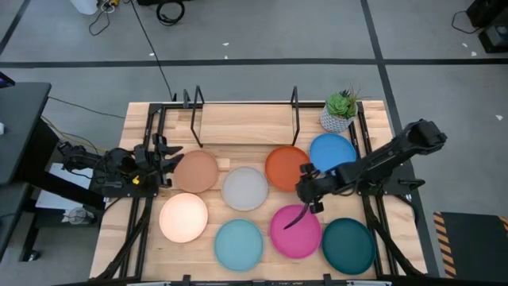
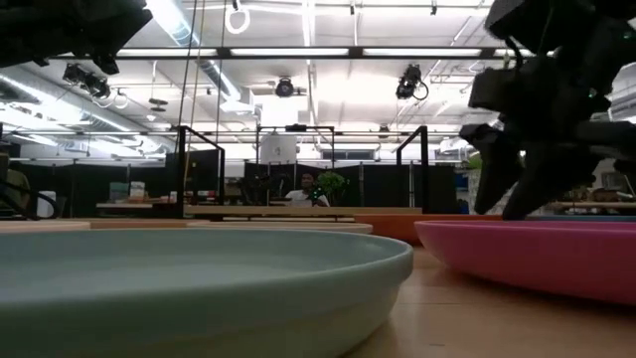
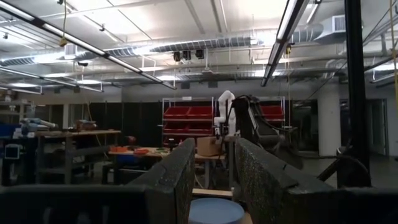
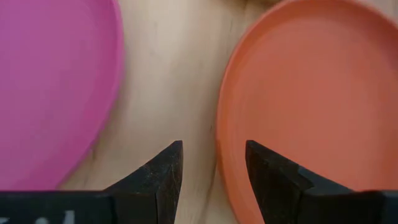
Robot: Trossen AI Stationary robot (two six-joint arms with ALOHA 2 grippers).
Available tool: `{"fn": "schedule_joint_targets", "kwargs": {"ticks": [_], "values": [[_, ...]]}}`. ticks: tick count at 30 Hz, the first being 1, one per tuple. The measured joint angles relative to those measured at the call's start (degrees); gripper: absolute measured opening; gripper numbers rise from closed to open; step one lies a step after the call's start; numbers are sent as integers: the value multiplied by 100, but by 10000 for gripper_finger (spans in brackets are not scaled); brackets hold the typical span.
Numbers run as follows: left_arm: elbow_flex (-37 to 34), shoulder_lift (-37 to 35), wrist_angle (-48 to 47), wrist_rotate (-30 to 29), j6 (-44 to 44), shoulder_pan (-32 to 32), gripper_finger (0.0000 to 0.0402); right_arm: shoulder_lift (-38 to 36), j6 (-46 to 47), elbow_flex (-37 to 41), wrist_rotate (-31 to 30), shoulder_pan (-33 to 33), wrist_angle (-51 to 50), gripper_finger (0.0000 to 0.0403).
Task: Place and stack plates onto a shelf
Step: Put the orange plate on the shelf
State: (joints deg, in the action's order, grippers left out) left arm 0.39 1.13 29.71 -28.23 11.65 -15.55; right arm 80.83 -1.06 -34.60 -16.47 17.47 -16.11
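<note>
Plates unlabelled; right gripper (image 4: 211, 180) parted, empty, beside orange plate (image 4: 311, 99) rim.

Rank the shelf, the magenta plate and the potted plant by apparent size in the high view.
1. the shelf, clearly widest.
2. the magenta plate.
3. the potted plant, smallest.

- My right arm covers part of the blue plate (image 1: 332, 151).
- At table height, the light blue plate (image 2: 189, 288) and magenta plate (image 2: 537, 254) run off the frame edges.
- My right wrist camera crops the orange plate (image 4: 311, 106).
- My left gripper (image 1: 163, 163): finger gap unclear from above.
</note>
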Motion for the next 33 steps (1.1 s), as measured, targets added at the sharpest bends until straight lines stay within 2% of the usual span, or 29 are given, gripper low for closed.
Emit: {"fn": "schedule_joint_targets", "kwargs": {"ticks": [6, 18, 24, 33], "values": [[-1, -2, -36, 0, 1, 0, 124, 540, -6, -497, 119, -239, -385, 147], [0, 0, -51, 0, 10, -1, 124, 1376, -263, -1311, 593, -643, -763, 54], [-1, 0, -52, 0, 10, -2, 124, 1223, -79, -1707, 787, -613, -1279, 22], [-1, 0, -50, 0, -45, 0, 124, 899, -292, -2415, 1161, -424, -1797, 22]]}}
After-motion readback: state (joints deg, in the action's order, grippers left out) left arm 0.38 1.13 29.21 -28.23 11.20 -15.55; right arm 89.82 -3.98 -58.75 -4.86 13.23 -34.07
